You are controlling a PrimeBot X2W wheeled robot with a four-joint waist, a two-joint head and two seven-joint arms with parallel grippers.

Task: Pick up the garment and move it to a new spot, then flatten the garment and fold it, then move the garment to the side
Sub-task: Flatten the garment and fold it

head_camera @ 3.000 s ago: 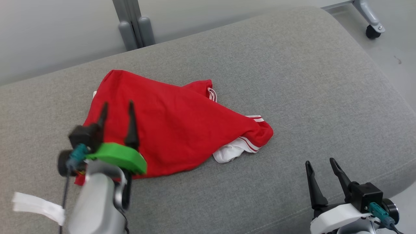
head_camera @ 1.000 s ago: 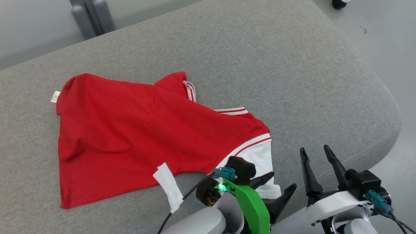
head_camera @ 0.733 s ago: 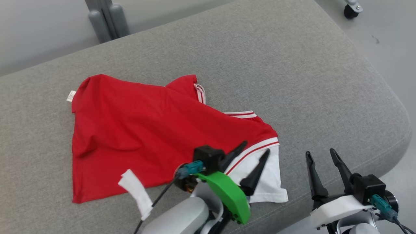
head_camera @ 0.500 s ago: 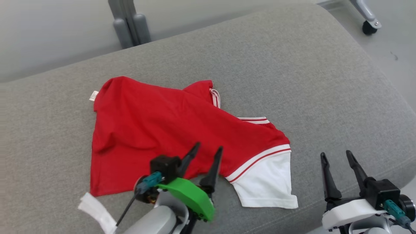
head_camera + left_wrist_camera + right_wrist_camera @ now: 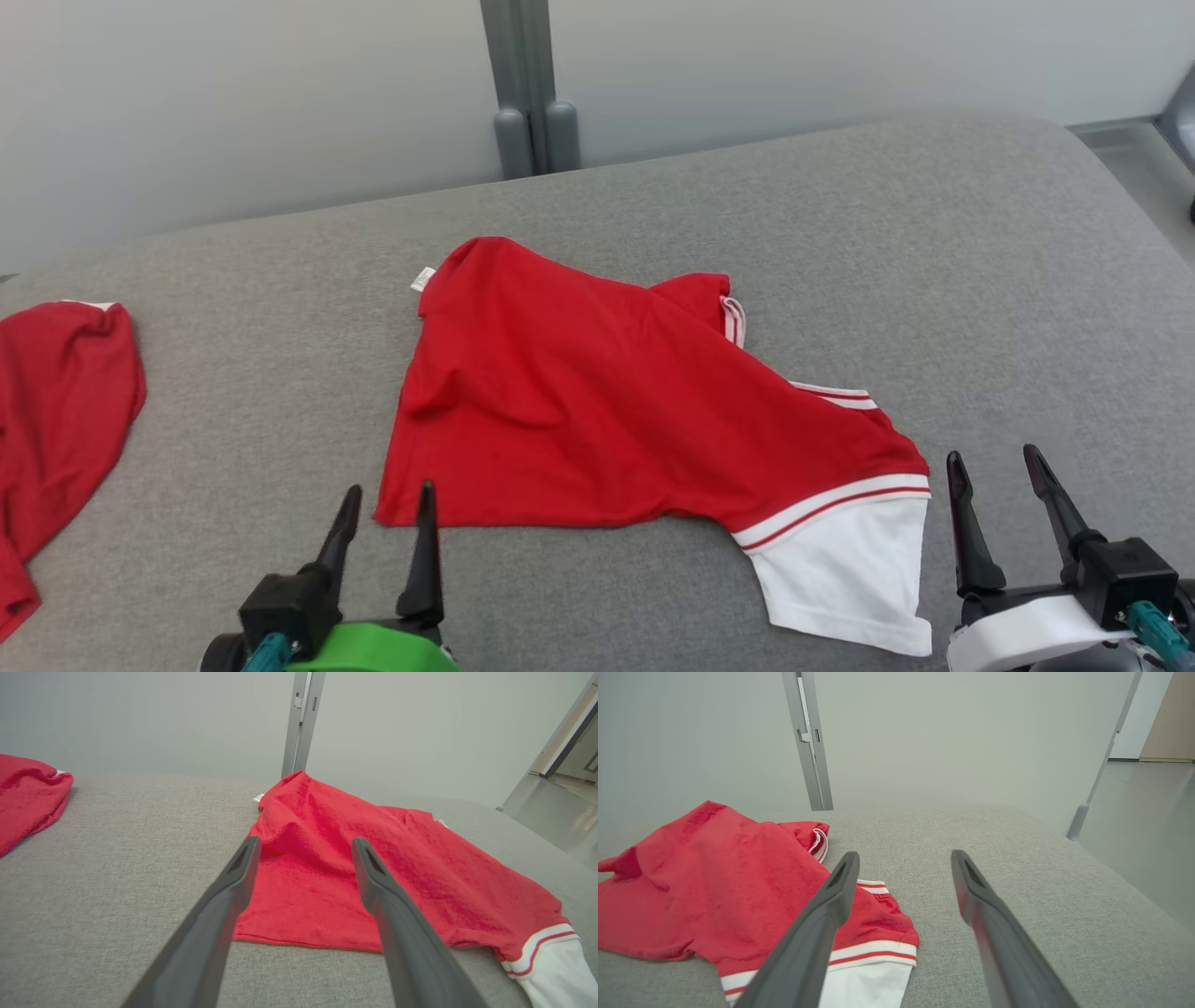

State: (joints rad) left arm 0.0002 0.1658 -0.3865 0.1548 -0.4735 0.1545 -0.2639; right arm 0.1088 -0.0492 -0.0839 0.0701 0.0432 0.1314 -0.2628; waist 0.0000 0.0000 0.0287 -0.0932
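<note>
A red garment (image 5: 597, 411) with a white, red-striped sleeve (image 5: 845, 569) lies spread on the grey cushion (image 5: 934, 271); it also shows in the left wrist view (image 5: 373, 858) and the right wrist view (image 5: 714, 882). My left gripper (image 5: 387, 499) is open at the lower left, its fingertips just short of the garment's near left corner, holding nothing. My right gripper (image 5: 997, 462) is open at the lower right, just right of the white sleeve, and holds nothing.
A second red garment (image 5: 56, 420) lies bunched at the cushion's left edge, also in the left wrist view (image 5: 28, 793). A grey post (image 5: 527, 93) stands behind the cushion against a pale wall. The cushion's right edge drops to the floor (image 5: 1148, 835).
The head camera has swung left, bringing the second garment into view. The left gripper, open, has drawn back from the sleeve to the near left corner. The garment lies more spread than three seconds ago.
</note>
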